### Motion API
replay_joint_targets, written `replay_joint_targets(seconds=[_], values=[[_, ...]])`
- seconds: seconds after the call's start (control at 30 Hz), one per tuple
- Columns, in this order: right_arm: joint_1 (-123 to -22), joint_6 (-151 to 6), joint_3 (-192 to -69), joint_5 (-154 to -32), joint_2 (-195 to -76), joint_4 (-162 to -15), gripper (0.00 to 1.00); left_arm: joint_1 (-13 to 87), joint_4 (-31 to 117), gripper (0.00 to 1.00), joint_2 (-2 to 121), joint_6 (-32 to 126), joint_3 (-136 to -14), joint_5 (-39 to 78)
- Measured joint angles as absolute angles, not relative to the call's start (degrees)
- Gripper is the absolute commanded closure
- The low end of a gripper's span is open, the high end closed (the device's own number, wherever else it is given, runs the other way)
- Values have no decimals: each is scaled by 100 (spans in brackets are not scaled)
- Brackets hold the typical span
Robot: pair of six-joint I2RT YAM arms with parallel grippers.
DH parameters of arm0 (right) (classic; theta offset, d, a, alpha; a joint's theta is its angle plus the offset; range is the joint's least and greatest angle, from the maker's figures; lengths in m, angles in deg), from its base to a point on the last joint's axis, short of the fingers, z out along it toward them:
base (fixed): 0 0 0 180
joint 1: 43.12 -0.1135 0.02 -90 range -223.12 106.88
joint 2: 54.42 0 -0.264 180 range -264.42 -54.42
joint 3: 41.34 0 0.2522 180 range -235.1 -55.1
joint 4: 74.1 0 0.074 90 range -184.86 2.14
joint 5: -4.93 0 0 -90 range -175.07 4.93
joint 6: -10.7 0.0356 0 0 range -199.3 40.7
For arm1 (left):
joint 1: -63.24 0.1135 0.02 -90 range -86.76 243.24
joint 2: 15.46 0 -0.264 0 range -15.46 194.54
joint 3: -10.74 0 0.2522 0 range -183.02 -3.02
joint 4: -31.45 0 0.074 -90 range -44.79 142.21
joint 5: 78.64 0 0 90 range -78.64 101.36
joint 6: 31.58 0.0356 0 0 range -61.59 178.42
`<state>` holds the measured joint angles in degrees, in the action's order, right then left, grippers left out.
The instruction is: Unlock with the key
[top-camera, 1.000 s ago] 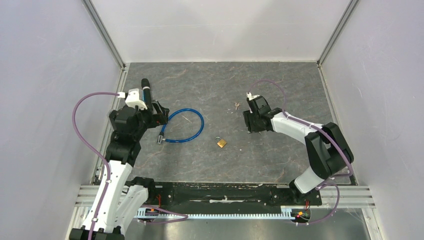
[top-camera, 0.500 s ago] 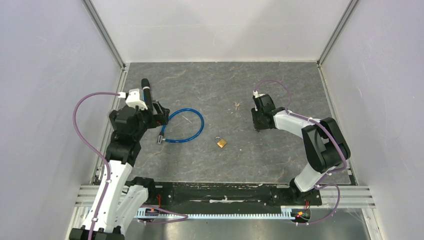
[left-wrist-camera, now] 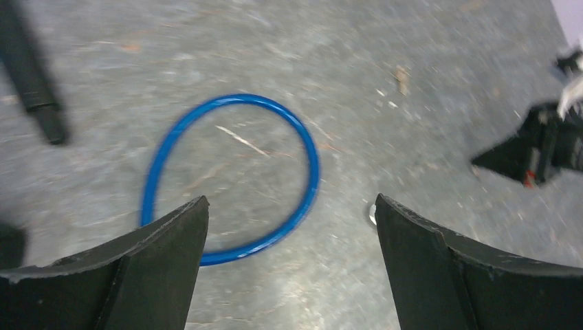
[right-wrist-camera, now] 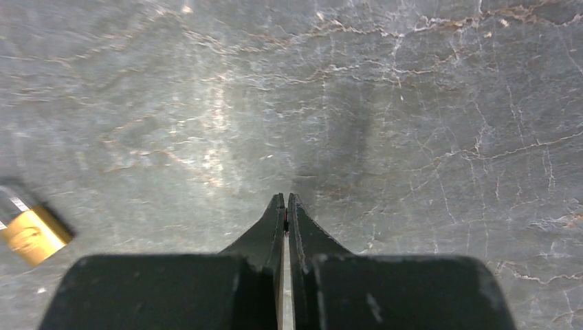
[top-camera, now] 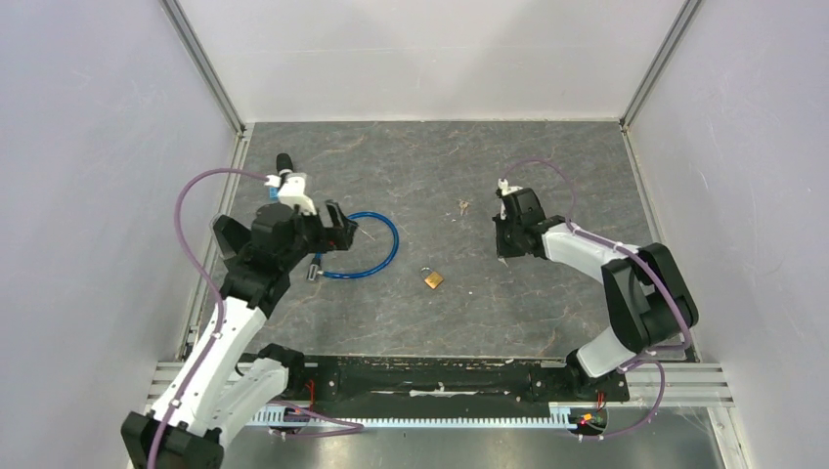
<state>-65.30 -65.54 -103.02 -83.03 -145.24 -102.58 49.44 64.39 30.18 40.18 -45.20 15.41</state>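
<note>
Small brass padlock (top-camera: 433, 279) lies mid-desk (top-camera: 547, 156), the key (top-camera: 462, 206) apart behind it. Right claw (right-wrist-camera: 285, 199) hovers nearby, fingers pressed together, seemingly on nothing. Left claw (left-wrist-camera: 289, 213) gapes above a blue cable loop (left-wrist-camera: 314, 172). The key, probably thin, light and slippery, wants pinching by its head.

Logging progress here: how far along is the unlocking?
Nothing looks done: the padlock lies on the table, the key apart from it. Nothing is in hand: right gripper shut, empty; left gripper open above the blue cable. Remaining: grasp key, insert, turn.
</note>
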Motion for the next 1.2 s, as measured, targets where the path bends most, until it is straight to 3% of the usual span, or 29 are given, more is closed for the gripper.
replay_joint_targets(seconds=[0.17, 0.63, 0.9, 1.2], values=[[-6530, -6294, -10296, -8578, -14013, -10240, 100, 3667, 6163, 7, 3438, 3897, -4579, 1224], [-6569, -5299, -10320, -9533, -12726, -9939, 100, 1648, 3779, 5, 4806, 3816, -4563, 885], [-6670, -4989, -10632, -9852, -12310, -9869, 100, 1195, 1997, 11, 5316, 4387, -4257, 899], [-6729, -4768, -10663, -10349, -11853, -9508, 100, 1171, 1595, 15, 5635, 5091, -4343, 1307]])
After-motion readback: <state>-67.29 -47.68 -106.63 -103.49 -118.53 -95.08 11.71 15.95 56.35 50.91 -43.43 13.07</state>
